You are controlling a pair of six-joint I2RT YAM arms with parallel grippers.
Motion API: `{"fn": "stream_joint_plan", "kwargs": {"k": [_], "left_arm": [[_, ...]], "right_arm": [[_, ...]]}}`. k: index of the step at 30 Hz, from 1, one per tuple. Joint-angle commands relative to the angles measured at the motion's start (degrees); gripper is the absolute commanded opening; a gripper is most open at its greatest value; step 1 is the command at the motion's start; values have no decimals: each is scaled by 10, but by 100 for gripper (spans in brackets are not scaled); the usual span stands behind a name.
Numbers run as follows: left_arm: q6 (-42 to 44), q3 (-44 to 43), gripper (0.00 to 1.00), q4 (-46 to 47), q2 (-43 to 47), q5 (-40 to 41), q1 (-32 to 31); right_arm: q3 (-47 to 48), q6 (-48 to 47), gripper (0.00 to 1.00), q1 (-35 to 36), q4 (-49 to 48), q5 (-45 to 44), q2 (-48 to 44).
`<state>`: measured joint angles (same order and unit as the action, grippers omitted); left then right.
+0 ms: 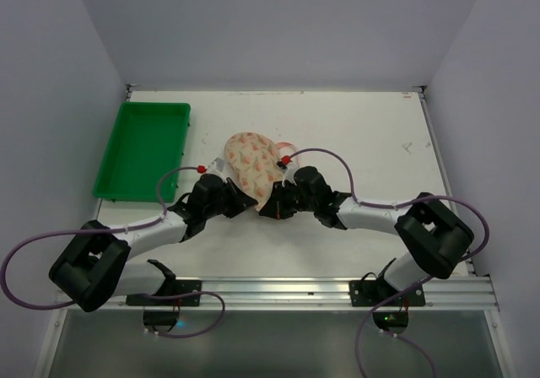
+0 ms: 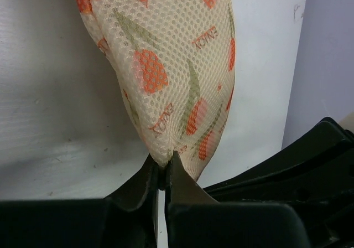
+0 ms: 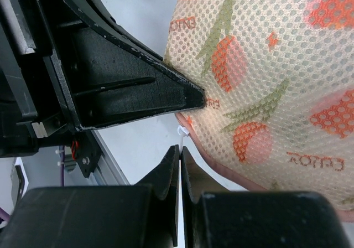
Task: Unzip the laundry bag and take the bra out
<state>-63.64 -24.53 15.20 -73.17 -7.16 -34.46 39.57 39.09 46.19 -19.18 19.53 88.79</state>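
The laundry bag [image 1: 250, 164] is a cream mesh pouch with orange-red and green print, lying in the middle of the table. It shows close in the left wrist view [image 2: 171, 65] and in the right wrist view [image 3: 265, 82], where its pink edging runs along the lower rim. My left gripper [image 1: 243, 201] is shut on the near tip of the bag; its fingertips [image 2: 164, 165] pinch the fabric. My right gripper [image 1: 272, 202] is shut on the white zip pull [image 3: 181, 134] at the bag's edge. The bra is hidden.
A green rectangular plastic tray [image 1: 143, 148] stands at the left back of the table. The white table ends at grey walls at the back and sides. The left gripper's black body [image 3: 110, 87] is close beside the right fingers.
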Motion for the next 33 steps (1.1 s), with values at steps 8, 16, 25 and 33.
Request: {"fn": "stream_joint_plan", "kwargs": {"k": [8,16,25,33], "left_arm": [[111,-61,0,-48,7,-8,18],[235,-120,0,-89,-7,-20,40],[371,-155,0,-98,-69,-22,57],[281,-125,58,-108,-38,-5,69]], "right_arm": [[-33,-25,0,2,52,-30,-107],[-40,-29,0,13,67,-27,-126],[-24,-42,0,33,78,-27,-112],[3,-28,0,39,41,-25,-64]]}}
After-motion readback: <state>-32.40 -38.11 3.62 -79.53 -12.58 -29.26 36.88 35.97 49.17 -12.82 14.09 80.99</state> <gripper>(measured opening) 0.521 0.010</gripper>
